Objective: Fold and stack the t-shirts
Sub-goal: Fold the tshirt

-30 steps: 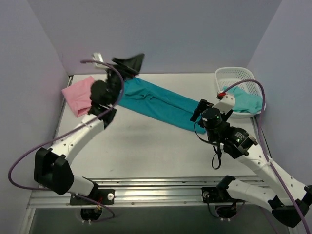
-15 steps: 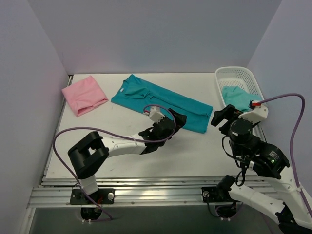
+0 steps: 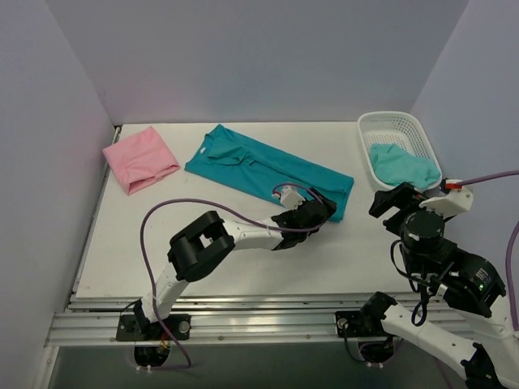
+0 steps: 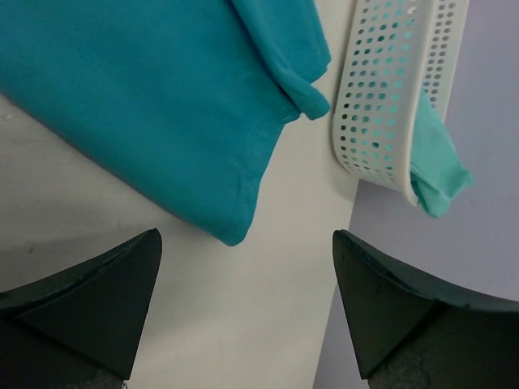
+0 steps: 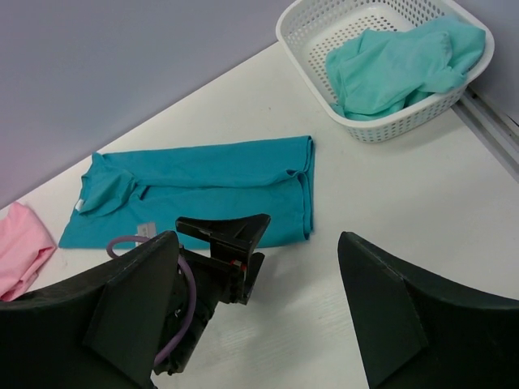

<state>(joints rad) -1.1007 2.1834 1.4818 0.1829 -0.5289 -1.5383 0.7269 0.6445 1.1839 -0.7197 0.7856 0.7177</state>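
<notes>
Left gripper now beside teal t-shirt

The left arm and right arm share white links, black joints, purple cables and dark wedge-shaped fingers.

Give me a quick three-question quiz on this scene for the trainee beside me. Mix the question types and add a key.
1. True or false: the aqua shirt lies inside the white basket.
2. Where is the left gripper?
A. Over the white basket
B. By the end of the deep teal shirt nearest the basket
C. In the far-left corner
3. Fill in: the jaws of the left gripper and the right gripper both stand ____, holding nothing.

Key: 1 true; 2 B; 3 open.
</notes>
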